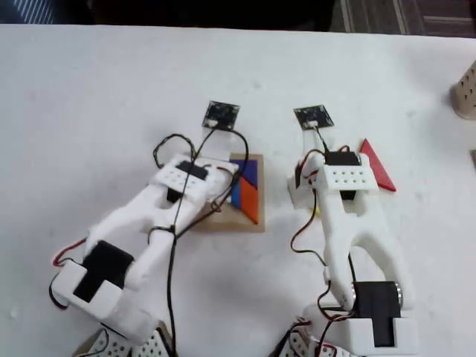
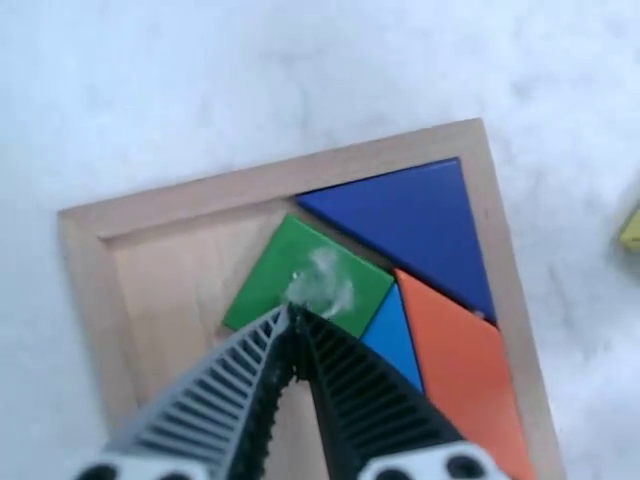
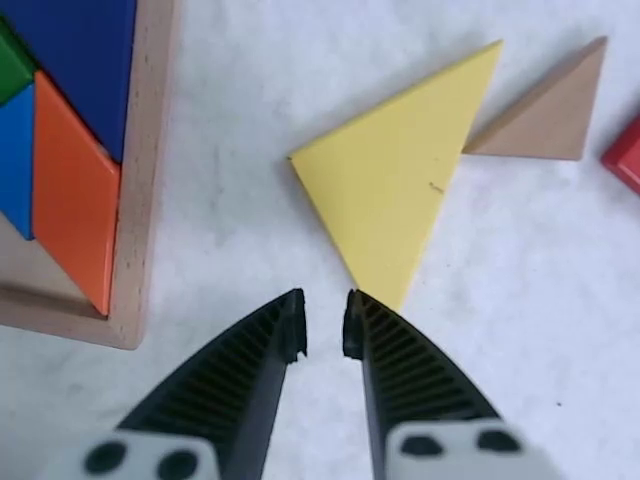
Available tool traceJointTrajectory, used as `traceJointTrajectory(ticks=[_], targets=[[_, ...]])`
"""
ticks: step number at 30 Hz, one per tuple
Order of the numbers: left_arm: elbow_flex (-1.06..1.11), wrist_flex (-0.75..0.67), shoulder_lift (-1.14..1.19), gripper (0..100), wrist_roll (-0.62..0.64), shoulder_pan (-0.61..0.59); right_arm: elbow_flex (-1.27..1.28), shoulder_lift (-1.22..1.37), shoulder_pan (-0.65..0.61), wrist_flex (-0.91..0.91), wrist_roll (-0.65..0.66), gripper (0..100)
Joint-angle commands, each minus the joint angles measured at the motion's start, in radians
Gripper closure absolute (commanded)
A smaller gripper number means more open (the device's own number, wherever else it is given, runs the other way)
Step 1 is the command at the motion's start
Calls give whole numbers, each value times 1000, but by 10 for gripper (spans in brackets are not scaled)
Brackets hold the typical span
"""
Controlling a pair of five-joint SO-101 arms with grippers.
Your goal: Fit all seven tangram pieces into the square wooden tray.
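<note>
left gripper [image 2: 297,322], pressed together, tips at the green square [image 2: 268,283] in the wooden tray [image 2: 85,270]; right gripper [image 3: 322,322], slightly spread, hovers by the yellow triangle [image 3: 400,190] on the tabletop [image 3: 300,60].

Seen from above, my left arm [image 1: 178,178] lies over most of the tray [image 1: 242,225] and hides the green square [image 2: 290,265]. My right arm [image 1: 346,178] covers nearly all of the yellow triangle [image 3: 410,190] and part of the red triangle [image 1: 378,169]. A pale perforated object [image 1: 466,93] is cut by the edge; I cannot tell what it is. At my left wrist, my left fingertips [image 2: 345,365], pressed together, hide the green square's near corner; a whitish blur sits on it.
</note>
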Motion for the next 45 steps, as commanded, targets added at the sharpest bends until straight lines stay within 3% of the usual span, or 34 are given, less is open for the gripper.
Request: traceJointTrajectory(ticks=[1, 5, 9, 15, 22, 39, 45], targets=[[46, 2, -182, 978, 9, 5, -8, -13, 4, -15, 0, 935], [160, 6, -320, 978, 8, 31, -8, -13, 4, -15, 0, 935], [215, 12, -300, 978, 9, 108, -8, -12, 4, -15, 0, 935], [118, 141, -157, 977, 9, 124, -8, -12, 4, -15, 0, 935], [23, 143, -42, 977, 9, 122, -8, -12, 4, -15, 0, 935], [20, 35, -31, 978, 11, 122, -8, -12, 4, -15, 0, 935], [58, -44, -31, 978, 95, 122, -6, -12, 4, -15, 0, 935]])
